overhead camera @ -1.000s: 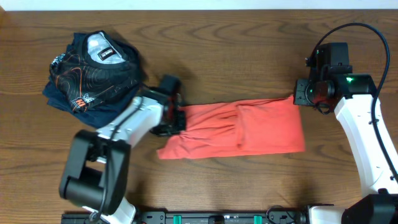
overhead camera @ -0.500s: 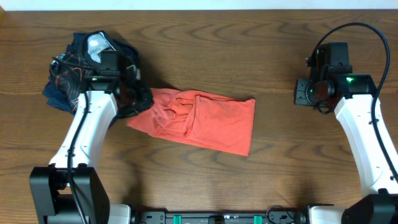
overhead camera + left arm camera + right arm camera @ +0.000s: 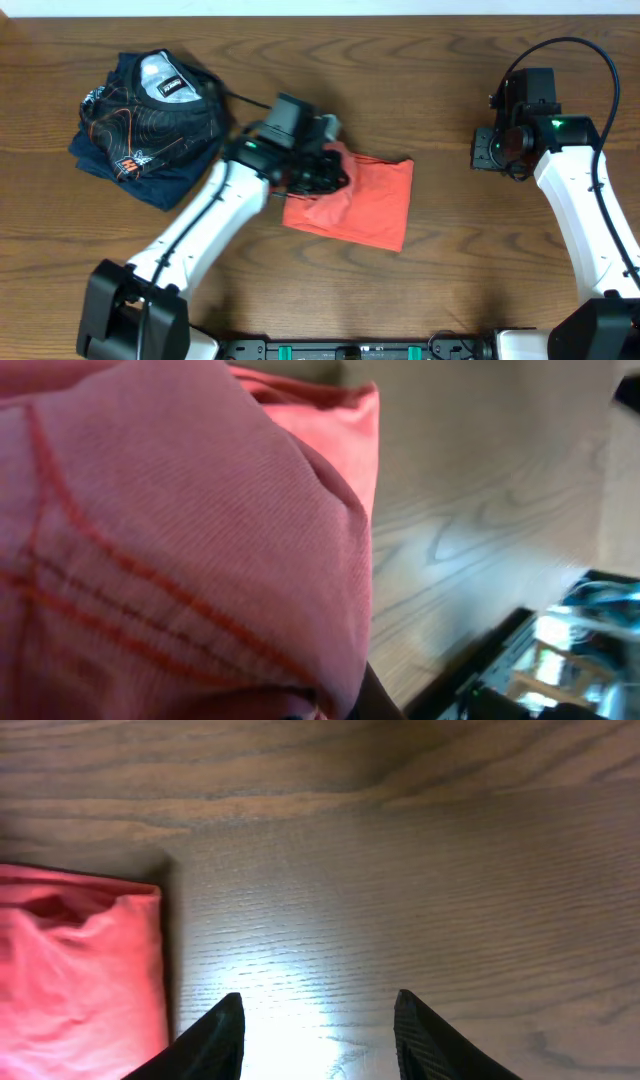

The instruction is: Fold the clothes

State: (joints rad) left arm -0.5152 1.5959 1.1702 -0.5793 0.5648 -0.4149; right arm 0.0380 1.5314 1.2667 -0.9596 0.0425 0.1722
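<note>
At desk [image 3: 460, 300] centre, the T-shirt [image 3: 378, 200] is gripped by left jaws, right jaws spread; released early, 3 o'clock edges may be mismatched.

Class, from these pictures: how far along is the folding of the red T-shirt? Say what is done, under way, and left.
Done: the coral-red T-shirt lies doubled into a short band. In hand: the left fingers appear to hold its left end bunched above the rest, mid-fold. Left: lay that end flat and release. The right fingers hang open, apart.
</note>
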